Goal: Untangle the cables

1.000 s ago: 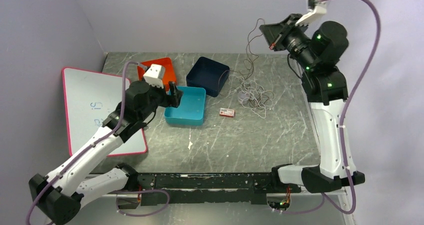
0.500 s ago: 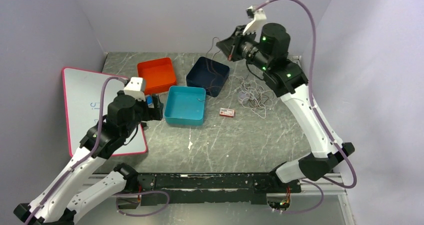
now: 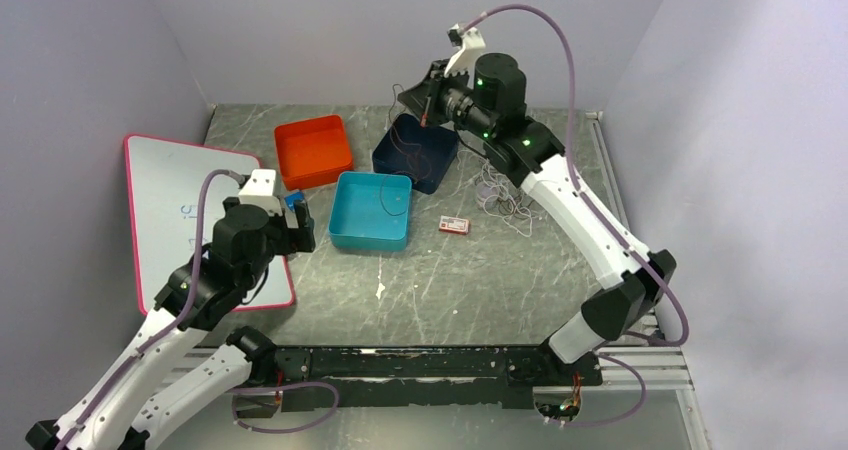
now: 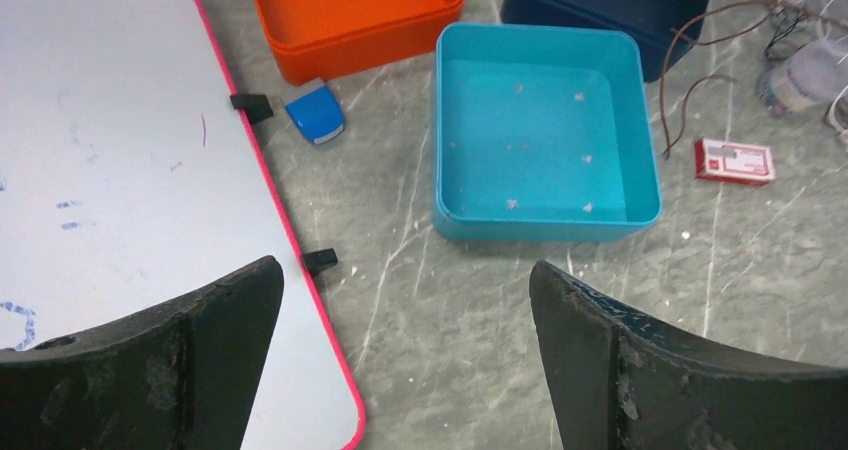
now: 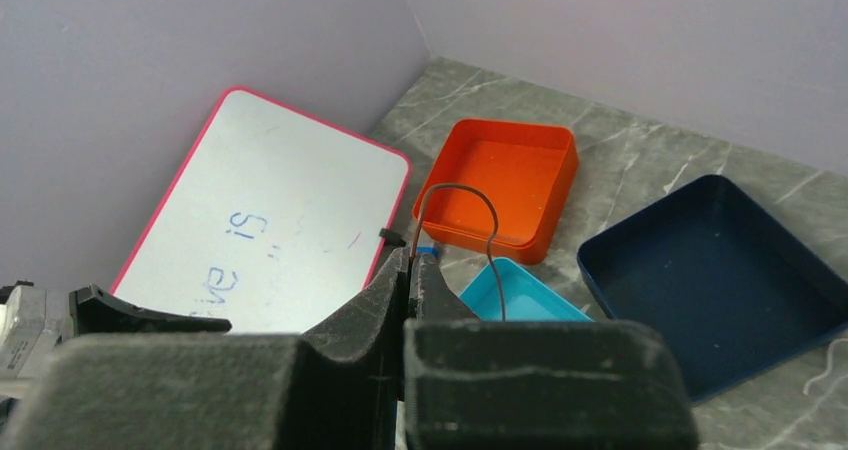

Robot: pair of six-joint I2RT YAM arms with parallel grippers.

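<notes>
Right end effector (image 5: 408,262) clamps cable (image 5: 457,186) near teal tray (image 5: 528,288).

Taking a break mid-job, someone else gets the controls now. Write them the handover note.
Left fingers: open, empty, hovering by the whiteboard edge, left of the teal bin.
Right fingers: shut on one dark cable, raised over the navy bin; the strand hangs toward the teal bin.
Tangle: lying right of the navy bin.
Done: one strand lifted.
Left: it seems to hang free of the tangle; lay it aside, then separate the others.
</notes>
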